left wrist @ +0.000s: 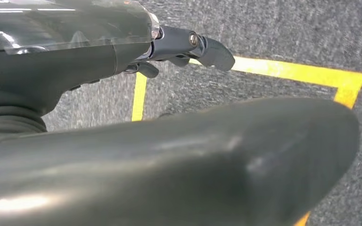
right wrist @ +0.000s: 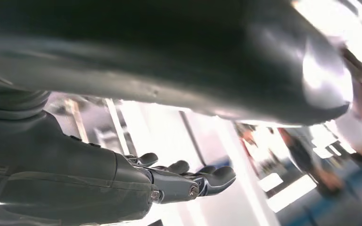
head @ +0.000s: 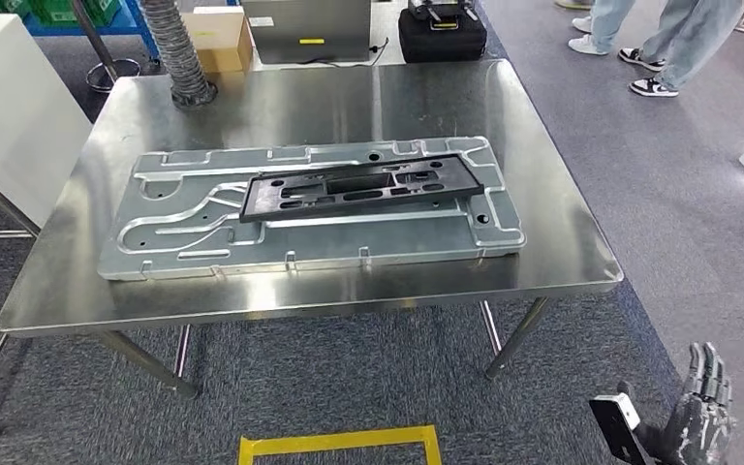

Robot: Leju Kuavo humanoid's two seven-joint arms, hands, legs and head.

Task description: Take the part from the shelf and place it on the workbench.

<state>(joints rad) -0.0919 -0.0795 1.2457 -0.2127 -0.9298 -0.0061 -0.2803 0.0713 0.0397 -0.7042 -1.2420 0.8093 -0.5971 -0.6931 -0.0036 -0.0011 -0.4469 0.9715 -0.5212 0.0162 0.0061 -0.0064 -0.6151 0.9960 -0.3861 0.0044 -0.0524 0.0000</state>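
my right hand (head: pixel 702 407) is raised at my side, fingers pointing up, below and right of the workbench (head: pixel 562 223), fingers loosely spread, holding nothing. right wrist view agrees: fingers (right wrist: pixel 207 176) extended, nothing in them. left hand (left wrist: pixel 188 47) hangs over the grey carpet near the yellow floor marking (left wrist: pixel 287 70); fingers look extended and nothing is in them, though the view is partly blocked.

the black part (head: pixel 358 189) lies flat on the big stamped metal panel (head: pixel 184 232), which sits on the workbench. neither hand is touching it.

judgement: placement looks done, part is on the bench, both hands clear. nothing obviously left except maybe confirming it's seated square on the panel. people's legs (head: pixel 678 48) are at the far right, well apart.
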